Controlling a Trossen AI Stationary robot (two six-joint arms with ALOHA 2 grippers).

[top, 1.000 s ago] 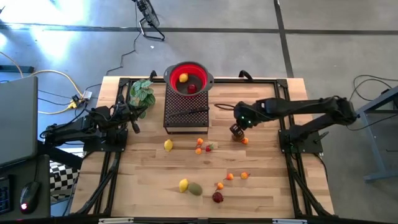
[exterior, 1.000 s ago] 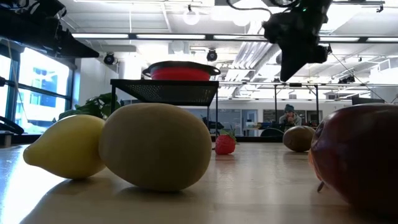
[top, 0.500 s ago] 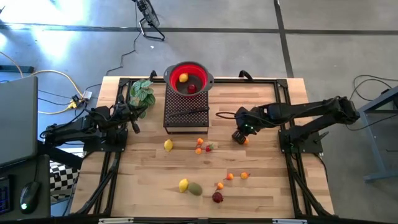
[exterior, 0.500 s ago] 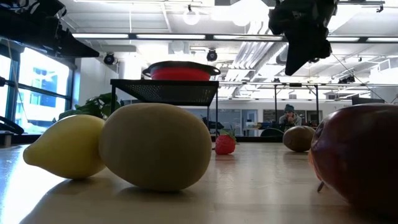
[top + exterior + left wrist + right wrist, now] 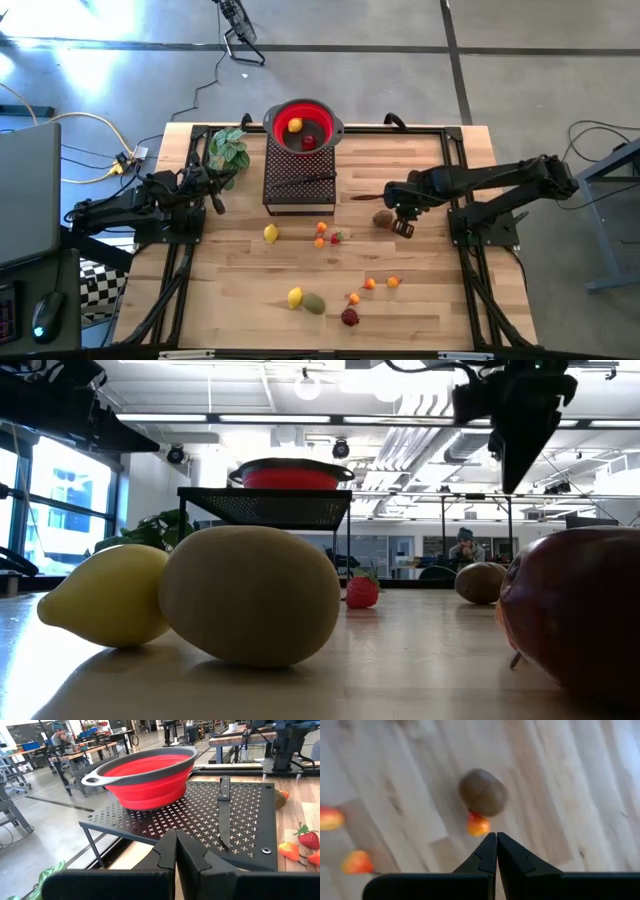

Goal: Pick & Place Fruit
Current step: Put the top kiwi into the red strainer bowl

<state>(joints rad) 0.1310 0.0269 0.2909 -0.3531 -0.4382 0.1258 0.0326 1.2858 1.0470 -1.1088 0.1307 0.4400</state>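
Right gripper (image 5: 404,226), fingers pressed together and empty, hangs just beside the kiwi (image 5: 382,217), which touches a small orange fruit (image 5: 478,825) on the worktop (image 5: 430,300). Closed fingers could nudge the kiwi rolling away. Beyond the kiwi, the left gripper (image 5: 175,851) waits, pressed together, near the leafy plant.
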